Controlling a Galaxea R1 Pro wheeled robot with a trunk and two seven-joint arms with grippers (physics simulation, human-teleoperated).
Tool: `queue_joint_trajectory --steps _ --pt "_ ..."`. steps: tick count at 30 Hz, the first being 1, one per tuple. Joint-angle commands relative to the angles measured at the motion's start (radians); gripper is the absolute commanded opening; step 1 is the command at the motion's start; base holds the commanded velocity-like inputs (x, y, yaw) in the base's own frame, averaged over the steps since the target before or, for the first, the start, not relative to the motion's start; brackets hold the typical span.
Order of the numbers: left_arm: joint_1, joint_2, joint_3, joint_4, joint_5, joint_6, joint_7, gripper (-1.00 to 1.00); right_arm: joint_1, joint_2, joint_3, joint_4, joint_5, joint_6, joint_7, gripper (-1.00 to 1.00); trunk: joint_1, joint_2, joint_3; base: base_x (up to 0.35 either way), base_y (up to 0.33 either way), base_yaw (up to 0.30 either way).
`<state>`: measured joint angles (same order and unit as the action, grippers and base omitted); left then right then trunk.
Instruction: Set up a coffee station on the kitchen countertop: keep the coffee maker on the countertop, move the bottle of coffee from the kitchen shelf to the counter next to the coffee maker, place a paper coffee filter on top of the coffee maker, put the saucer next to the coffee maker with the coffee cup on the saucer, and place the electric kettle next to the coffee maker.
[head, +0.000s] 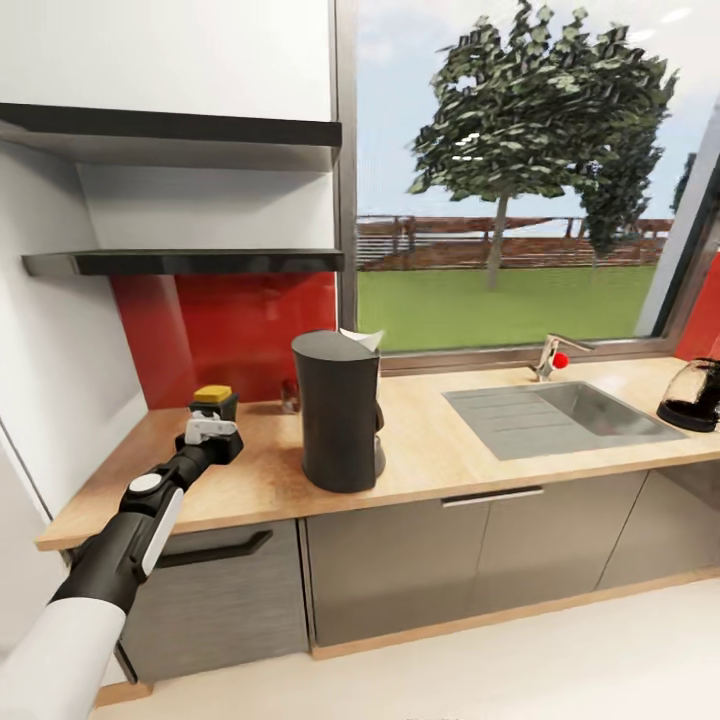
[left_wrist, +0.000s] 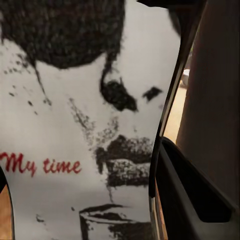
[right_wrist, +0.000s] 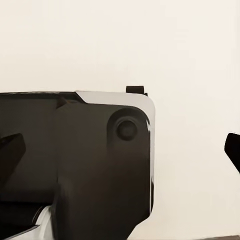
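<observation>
The tall black coffee maker (head: 340, 412) stands mid-way along the kitchen countertop (head: 440, 450), with a white paper coffee filter (head: 362, 339) poking out of its top. To its left, the small dark bottle of coffee (head: 214, 399) with a gold lid is at counter level. My left gripper (head: 212, 428) is shut on it. The left wrist view has the jar's white label (left_wrist: 75, 125) pressed close, and one black finger (left_wrist: 190, 195) beside it. The dark electric kettle (head: 694, 396) sits at the counter's far right. My right gripper (right_wrist: 120, 150) is open, its fingertips wide apart. Saucer and coffee cup are out of view.
A steel sink (head: 560, 415) with a faucet (head: 552, 357) is inset between the coffee maker and the kettle. Two dark wall shelves (head: 190, 262) hang above the counter's left end, over a red backsplash. A small dark item (head: 290, 396) stands behind the coffee maker.
</observation>
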<state>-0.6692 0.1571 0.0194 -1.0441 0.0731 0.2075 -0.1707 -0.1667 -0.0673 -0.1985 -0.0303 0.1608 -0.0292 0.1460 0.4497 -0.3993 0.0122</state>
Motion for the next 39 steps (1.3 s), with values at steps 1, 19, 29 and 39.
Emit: queue_joint_trajectory --steps 1,19,29,39 --pt "0.000 0.000 0.002 -0.002 0.006 0.006 -0.006 -1.00 0.000 0.000 -0.009 0.001 0.010 -0.003 0.003 1.00 0.000 -0.001 0.000 0.000 0.000 -0.134" --pt "0.000 -0.003 0.002 -0.002 0.009 0.007 -0.006 -1.00 0.000 0.000 -0.009 0.001 0.011 -0.003 0.003 1.00 0.000 -0.001 0.000 0.181 0.000 -0.011" --pt "0.002 -0.004 0.002 0.004 0.014 0.006 -0.006 -1.00 0.000 0.000 -0.009 0.001 0.011 -0.003 0.003 1.00 0.000 -0.001 0.000 0.126 0.000 0.000" --pt "0.052 -0.006 0.002 0.006 0.022 0.004 -0.007 -1.00 0.000 0.000 -0.009 0.001 0.011 -0.003 0.003 1.00 0.000 -0.001 0.000 0.002 0.000 -0.197"
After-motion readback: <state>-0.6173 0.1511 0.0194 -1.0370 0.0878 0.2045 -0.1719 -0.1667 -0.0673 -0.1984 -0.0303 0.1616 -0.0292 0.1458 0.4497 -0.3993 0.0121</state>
